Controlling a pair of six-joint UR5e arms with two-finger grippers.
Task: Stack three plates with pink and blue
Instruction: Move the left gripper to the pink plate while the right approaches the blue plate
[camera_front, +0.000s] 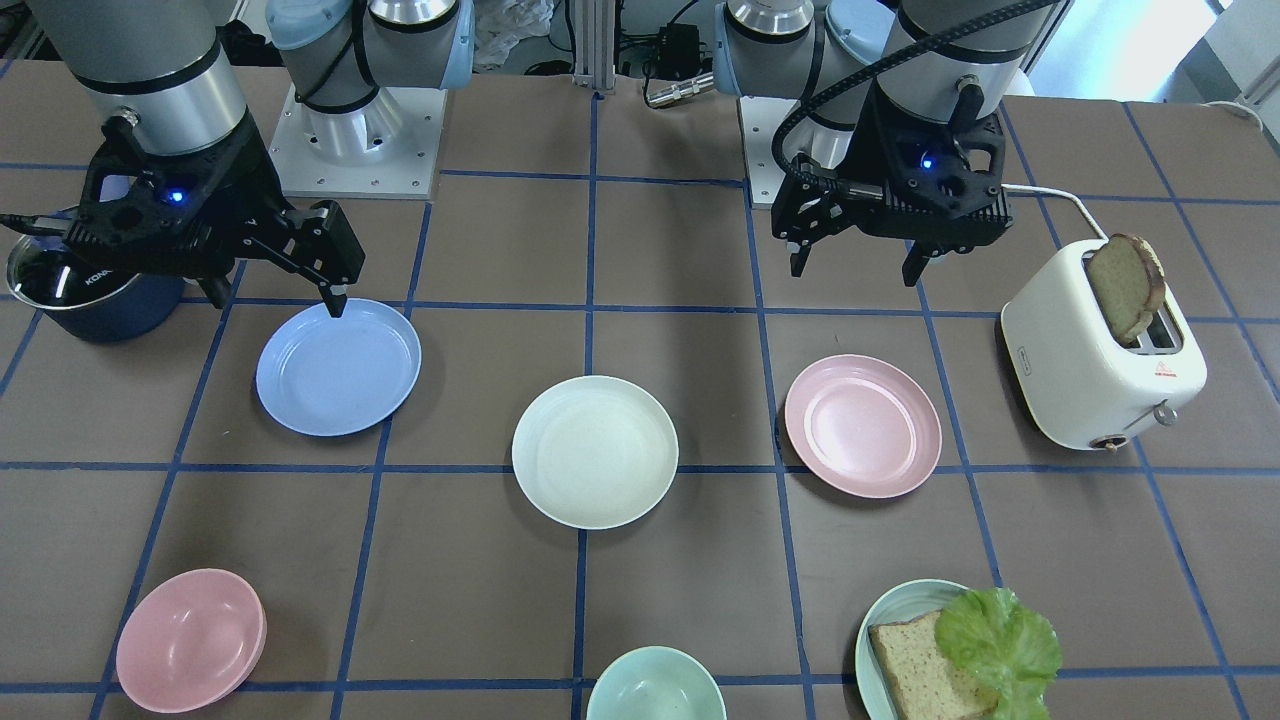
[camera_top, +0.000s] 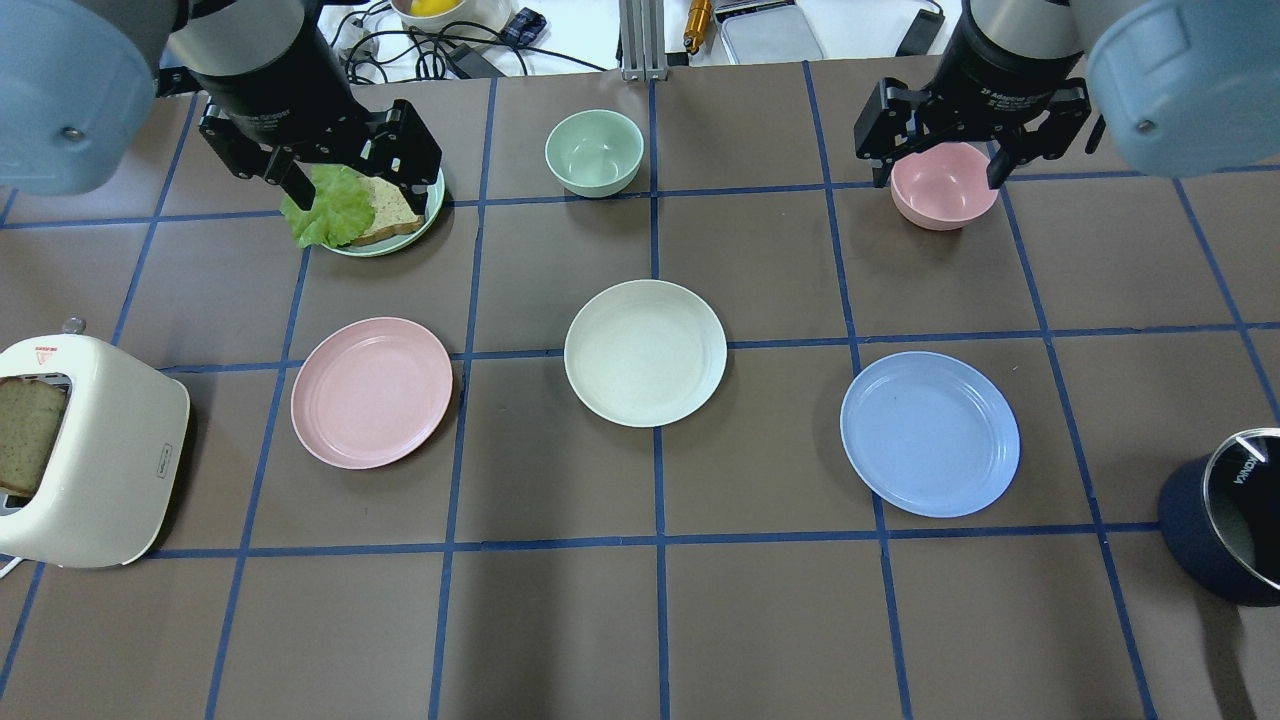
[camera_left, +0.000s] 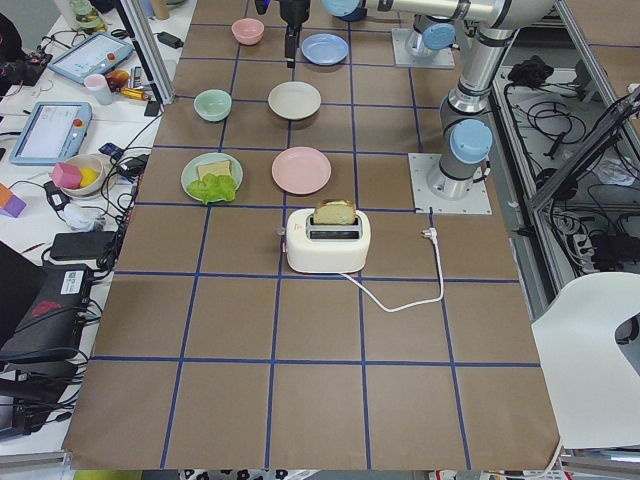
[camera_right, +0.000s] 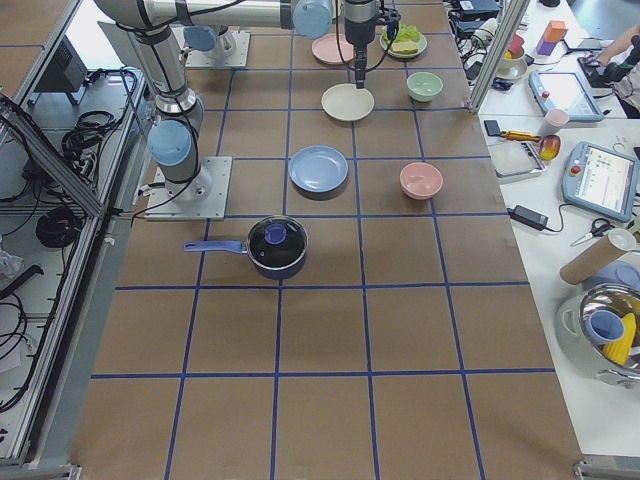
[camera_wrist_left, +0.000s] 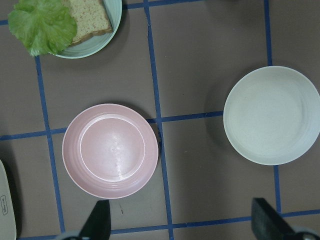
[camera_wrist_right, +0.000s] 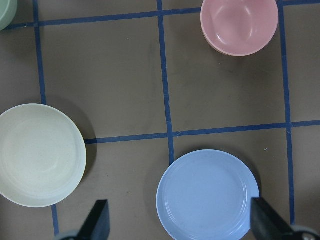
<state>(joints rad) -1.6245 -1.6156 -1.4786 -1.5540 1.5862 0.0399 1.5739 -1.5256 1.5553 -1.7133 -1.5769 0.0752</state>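
Three plates lie apart in a row on the brown table. The cream-white plate (camera_front: 595, 450) (camera_top: 645, 352) is in the middle. The pale pink plate (camera_front: 862, 425) (camera_top: 372, 392) (camera_wrist_left: 110, 150) lies on my left side. The light blue plate (camera_front: 338, 366) (camera_top: 930, 433) (camera_wrist_right: 207, 195) lies on my right side. My left gripper (camera_front: 855, 272) (camera_top: 355, 185) (camera_wrist_left: 182, 220) is open and empty, held high near the pink plate. My right gripper (camera_front: 277, 298) (camera_top: 937, 178) (camera_wrist_right: 180, 220) is open and empty, held high near the blue plate.
A white toaster (camera_front: 1100, 370) with a bread slice stands at my far left. A dark blue pot (camera_front: 90, 290) stands at my far right. A pink bowl (camera_front: 190, 640), a mint bowl (camera_front: 655, 685) and a pale-green plate (camera_front: 890, 620) with bread and lettuce line the far side.
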